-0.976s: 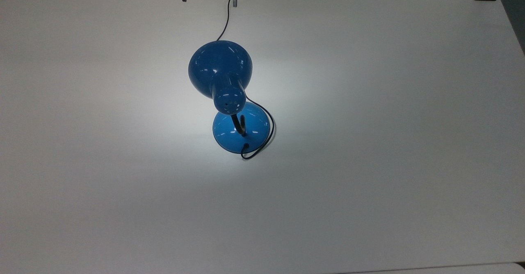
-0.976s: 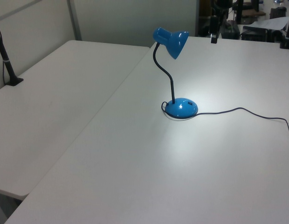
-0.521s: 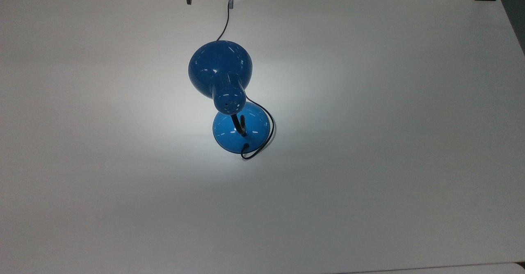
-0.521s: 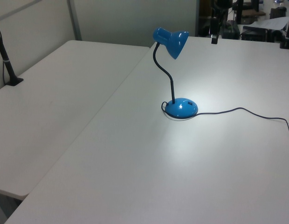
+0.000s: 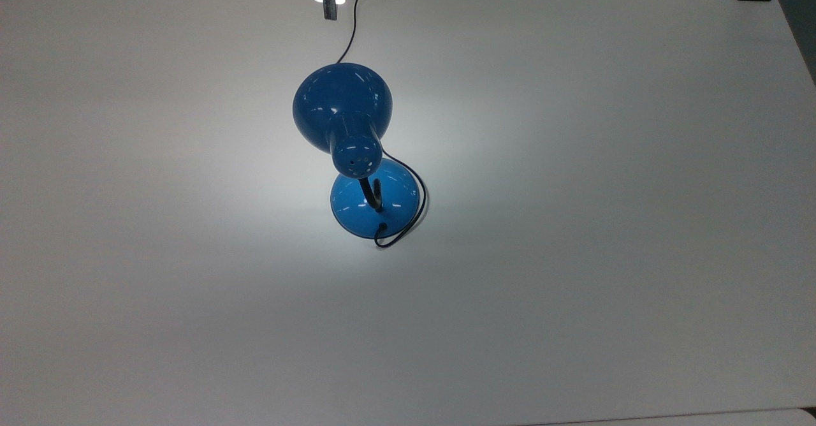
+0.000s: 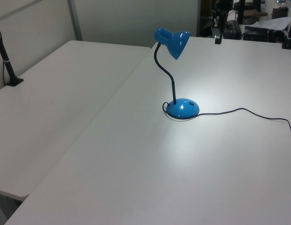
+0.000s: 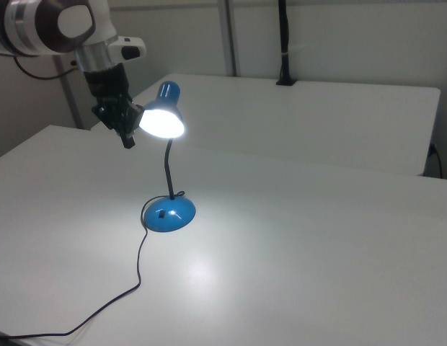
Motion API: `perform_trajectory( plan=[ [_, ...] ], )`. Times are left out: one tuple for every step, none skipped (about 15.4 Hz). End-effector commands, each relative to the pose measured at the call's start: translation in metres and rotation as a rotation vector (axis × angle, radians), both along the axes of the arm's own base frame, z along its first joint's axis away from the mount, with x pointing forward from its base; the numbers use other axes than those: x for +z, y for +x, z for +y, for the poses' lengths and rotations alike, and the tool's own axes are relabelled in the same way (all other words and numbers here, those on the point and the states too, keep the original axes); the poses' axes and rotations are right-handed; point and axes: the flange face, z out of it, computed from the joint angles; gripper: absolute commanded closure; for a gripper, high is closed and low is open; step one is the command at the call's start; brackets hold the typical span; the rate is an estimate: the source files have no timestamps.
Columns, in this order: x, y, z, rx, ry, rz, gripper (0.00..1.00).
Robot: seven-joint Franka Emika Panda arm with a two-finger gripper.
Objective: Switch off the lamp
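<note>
The glossy blue desk lamp point(image 5: 357, 152) stands near the middle of the wide white table point(image 5: 605, 222). Its round blue base point(image 7: 168, 213) rests flat on the table top, and the black bendable neck point(image 6: 166, 75) rises from it and curves toward the domed shade point(image 6: 176, 41). In the top view the shade lies at 11 o'clock from the base and partly covers it. The lamp is lit: in the right view the open mouth of the shade glows white, and a bright patch of light falls on the table around the base. The thin black cord point(image 6: 244, 111) leaves the base, makes a small loop beside it, and in the top view runs toward 12 o'clock, to the far edge of the table.

The robot gripper point(image 5: 329, 6) hangs over that far edge, at 12 o'clock from the shade in the top view and well apart from the lamp. Its two fingers are brought together, with nothing between them. In the right view the gripper point(image 7: 126, 137) appears at 9 o'clock from the shade, under the white arm point(image 7: 58, 25).

A second white table point(image 6: 56, 93) stands beside the first one.
</note>
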Motion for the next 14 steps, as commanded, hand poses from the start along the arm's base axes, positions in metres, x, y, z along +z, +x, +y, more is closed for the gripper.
perform_trajectory(
  plan=[
    [0.003, -0.001, 0.001, 0.025, -0.018, 0.022, 1.0],
    [0.002, 0.0, 0.002, 0.028, -0.018, 0.023, 1.0],
    [0.002, 0.0, 0.001, 0.027, -0.018, 0.023, 1.0],
    [0.002, 0.0, 0.002, 0.028, -0.018, 0.02, 1.0],
    [0.002, 0.0, 0.001, 0.03, -0.018, 0.022, 1.0],
    [0.002, -0.001, 0.001, 0.036, -0.018, 0.026, 1.0],
    [-0.001, -0.001, 0.0, 0.036, -0.018, 0.032, 1.0],
    [-0.006, -0.001, 0.001, 0.037, -0.019, 0.041, 1.0],
    [-0.012, -0.002, 0.0, 0.036, -0.019, 0.05, 1.0],
    [-0.018, -0.004, -0.003, 0.032, -0.02, 0.061, 1.0],
    [-0.025, -0.006, -0.005, 0.029, -0.02, 0.075, 1.0],
    [-0.033, -0.009, -0.008, 0.025, -0.021, 0.093, 1.0],
    [-0.045, -0.01, -0.012, 0.025, -0.021, 0.114, 1.0],
    [-0.054, -0.009, -0.009, 0.034, -0.021, 0.111, 1.0]
  ],
)
